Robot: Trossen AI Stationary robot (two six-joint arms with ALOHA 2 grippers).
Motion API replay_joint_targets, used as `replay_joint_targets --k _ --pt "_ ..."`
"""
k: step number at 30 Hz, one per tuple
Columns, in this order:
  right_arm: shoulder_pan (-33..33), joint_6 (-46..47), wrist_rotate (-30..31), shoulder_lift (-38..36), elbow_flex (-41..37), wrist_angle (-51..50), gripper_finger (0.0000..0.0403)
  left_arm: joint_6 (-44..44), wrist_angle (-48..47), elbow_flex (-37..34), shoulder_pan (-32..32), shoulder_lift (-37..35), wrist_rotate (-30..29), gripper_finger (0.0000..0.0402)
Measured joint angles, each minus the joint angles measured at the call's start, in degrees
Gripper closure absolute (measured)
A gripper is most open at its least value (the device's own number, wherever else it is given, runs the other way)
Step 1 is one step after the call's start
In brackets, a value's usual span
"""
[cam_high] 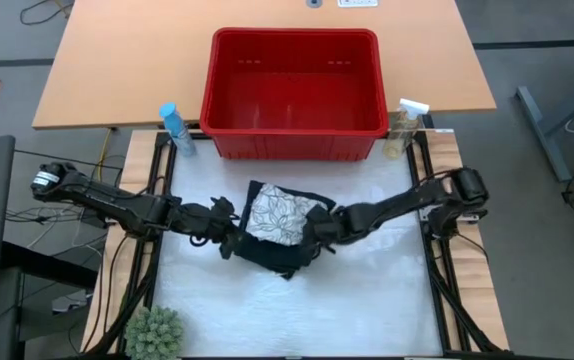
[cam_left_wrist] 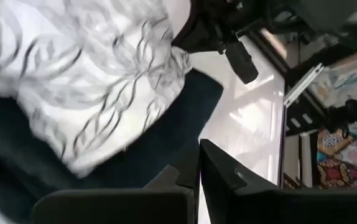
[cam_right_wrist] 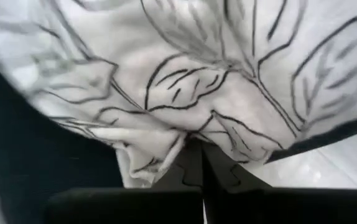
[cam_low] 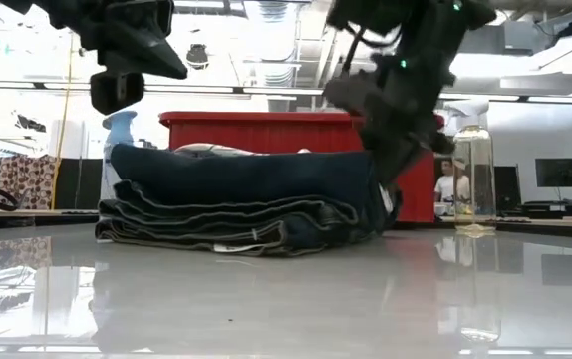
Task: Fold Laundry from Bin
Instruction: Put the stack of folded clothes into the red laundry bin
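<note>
At table centre, high view: one folded stack, dark trousers [cam_high: 279, 258] below, one white leaf-print cloth [cam_high: 279, 217] on top; one red bin [cam_high: 294, 82] at 12 o'clock of the stack, nothing visible inside; two spray bottles, one blue [cam_high: 176, 128] at 10 o'clock, one clear [cam_high: 405, 127] at 2 o'clock; one potted plant [cam_high: 154, 334] at 7 o'clock. Left gripper [cam_high: 229, 237] at the stack's 9 o'clock edge, right gripper [cam_high: 319, 228] at its 3 o'clock edge. Low view: trousers [cam_low: 241, 204] lie in flat layers; the white cloth is seen as a thin edge on top. Left wrist view: left fingers [cam_left_wrist: 222, 186] pressed together, holding nothing, above the trousers beside the cloth [cam_left_wrist: 85, 74]. Right wrist view: right fingers [cam_right_wrist: 219, 174] closed, tips at the cloth's [cam_right_wrist: 228, 74] hem; a grip on it cannot be confirmed. Step judged: final tidying of the stacked pile. Next move calls for a light press or a clean withdrawal without dragging the top cloth.
</note>
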Motion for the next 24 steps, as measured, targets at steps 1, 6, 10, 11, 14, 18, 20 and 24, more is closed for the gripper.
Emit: replay_joint_targets --k 1,6,10,11,14,18,20,24 --pt "-0.4 -0.9 -0.9 -1.4 0.0 -0.1 0.0389 0.8 0.7 0.0 0.4 0.0 -0.4 0.04" --pt "0.2 -1.6 -3.5 -10.5 0.0 -1.2 0.035 6.0 4.2 0.0 3.7 -0.7 1.9 0.0363" --pt "1.7 0.1 -3.9 -17.6 0.0 -1.5 0.032 9.2 10.9 0.0 6.3 -0.7 9.1 0.0306" --pt "2.2 1.1 -3.9 -19.3 0.0 -1.5 0.0314 9.7 12.3 0.0 7.2 -0.6 11.1 0.029" --pt "4.0 5.9 -3.0 -22.8 0.1 -1.8 0.0301 10.2 12.3 0.0 10.1 -0.5 16.8 0.0247" --pt "6.1 15.4 1.6 -24.7 0.1 -6.7 0.0282 6.6 7.2 0.0 16.4 -0.5 21.6 0.02" --pt "7.3 21.4 4.4 -24.5 0.1 -11.3 0.0264 6.5 4.1 0.0 20.0 -0.5 22.8 0.0185" --pt "8.9 32.9 7.3 -23.4 -1.4 -14.5 0.0209 7.9 -1.7 0.0 27.7 -0.5 26.1 0.0172"
